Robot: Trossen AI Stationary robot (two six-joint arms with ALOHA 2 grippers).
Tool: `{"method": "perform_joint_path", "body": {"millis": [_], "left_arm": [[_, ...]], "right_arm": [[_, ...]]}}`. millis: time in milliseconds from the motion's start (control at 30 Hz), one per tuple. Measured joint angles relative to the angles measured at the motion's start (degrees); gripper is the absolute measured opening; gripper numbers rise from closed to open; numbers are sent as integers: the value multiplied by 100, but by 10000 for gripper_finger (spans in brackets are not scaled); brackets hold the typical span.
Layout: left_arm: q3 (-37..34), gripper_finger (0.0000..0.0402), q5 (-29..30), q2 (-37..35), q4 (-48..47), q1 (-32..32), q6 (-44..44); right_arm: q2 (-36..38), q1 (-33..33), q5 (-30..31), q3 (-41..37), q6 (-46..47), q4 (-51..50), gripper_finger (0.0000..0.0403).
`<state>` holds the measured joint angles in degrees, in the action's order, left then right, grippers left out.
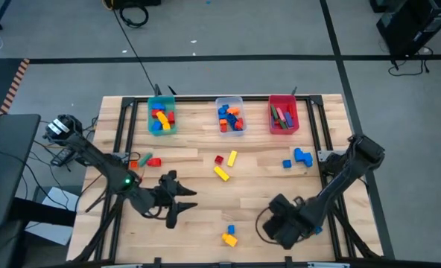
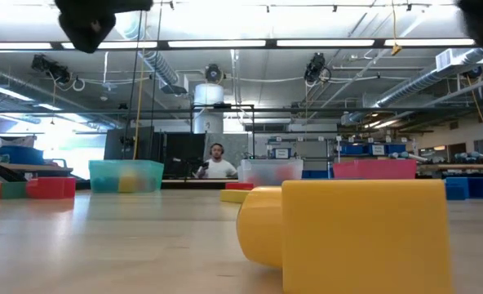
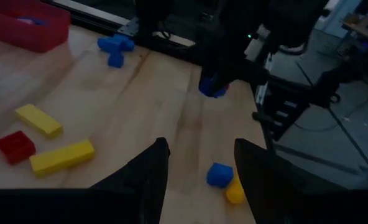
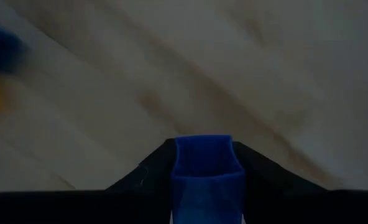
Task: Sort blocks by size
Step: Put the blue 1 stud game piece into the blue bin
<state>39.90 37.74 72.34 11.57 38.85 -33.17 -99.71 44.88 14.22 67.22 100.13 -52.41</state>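
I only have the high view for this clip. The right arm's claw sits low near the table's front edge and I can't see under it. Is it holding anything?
Observer: Yes. In the right wrist view, a blue block sits between the fingers of the right claw.
Operator: And the left claw, anything in it?
Observer: No. Its own wrist view shows the left claw open and empty. A small blue block and a yellow block lie side by side on the table just beyond its fingers.
Operator: Anyone around the rig?
Observer: The low view shows a person in the room beyond the far side of the table.
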Motion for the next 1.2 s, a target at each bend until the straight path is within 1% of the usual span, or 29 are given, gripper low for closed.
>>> {"method": "perform_joint_path", "body": {"millis": [133,233,400,567,667,733,800,867,1000,1067,1200], "left_arm": [[2,191,-1,15,184,-190,25],[4,191,0,15,298,-325,289],[4,191,2,18,692,-497,761],[4,191,5,120,1261,-671,1128],[4,191,2,254,1614,-737,1378],[4,191,2,366,1860,-790,1518],[4,191,-12,479,2087,-837,1611],[4,191,-56,607,2439,-886,1622],[11,191,-206,771,3034,-967,1656],[4,191,-222,781,3091,-1005,1627],[7,194,-273,792,3096,-1138,1289]], "right_arm": [[464,-410,694,190,-868,54,142],[830,-705,1120,244,-1559,252,142],[1447,-1166,1720,255,-2886,1230,142],[1843,-1641,1899,256,-4514,2622,149],[1899,-1939,1703,256,-5579,3673,150],[1870,-2119,1378,256,-6202,4344,149],[1828,-2281,1024,263,-6628,4877,149],[1743,-2406,802,263,-6892,5096,149],[1602,-2553,430,258,-7143,5170,149],[1504,-2589,261,258,-7249,5260,149],[1270,-2629,-94,258,-7491,5800,150]]}}
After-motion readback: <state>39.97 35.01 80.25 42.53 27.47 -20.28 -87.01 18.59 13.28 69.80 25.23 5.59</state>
